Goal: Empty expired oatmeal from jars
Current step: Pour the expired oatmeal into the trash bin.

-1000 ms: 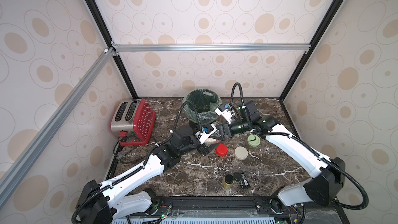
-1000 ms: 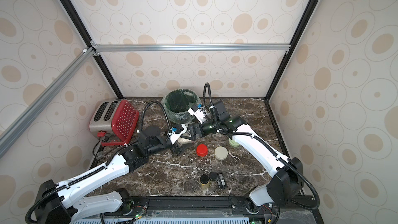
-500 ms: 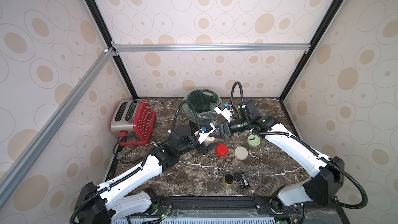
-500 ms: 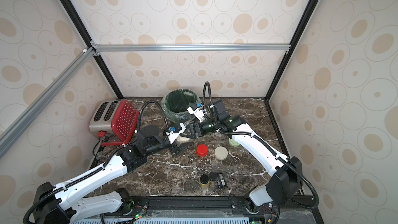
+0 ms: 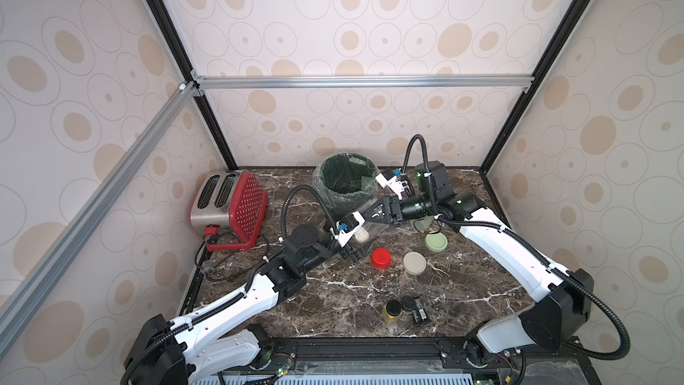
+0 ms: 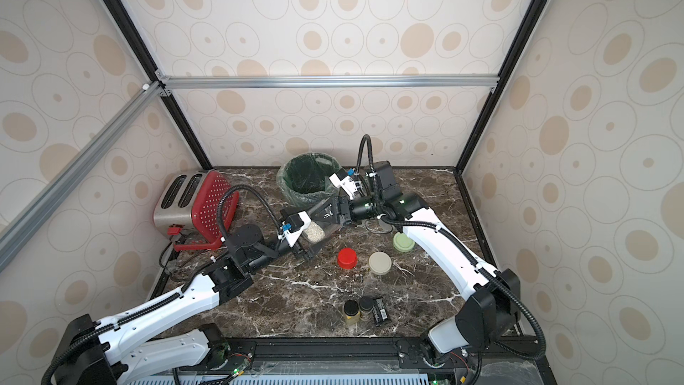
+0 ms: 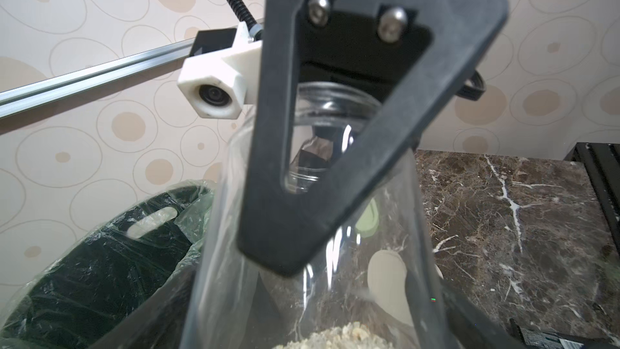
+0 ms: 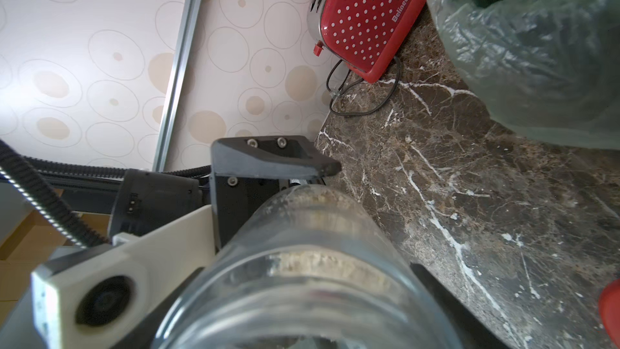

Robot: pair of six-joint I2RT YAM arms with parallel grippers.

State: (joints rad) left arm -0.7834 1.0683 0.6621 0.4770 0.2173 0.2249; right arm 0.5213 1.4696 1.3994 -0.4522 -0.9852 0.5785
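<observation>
A transparent cylindrical jar [image 5: 378, 228] of pale flaky oatmeal [image 5: 361, 234] is clamped in the right gripper [image 5: 366, 221]; the left gripper [image 5: 358, 243] is spread wide around its base.

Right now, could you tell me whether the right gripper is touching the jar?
Touching: the right gripper clamps the jar; the left wrist view shows its finger flat against the clear wall.

Jar [image 7: 385, 229]: base cut off in the left wrist view, mouth blurred in the right wrist view.
Red lid [image 8: 610, 307]: mostly cut off.
Bottles [image 5: 393, 311]: labels too small to read.
</observation>
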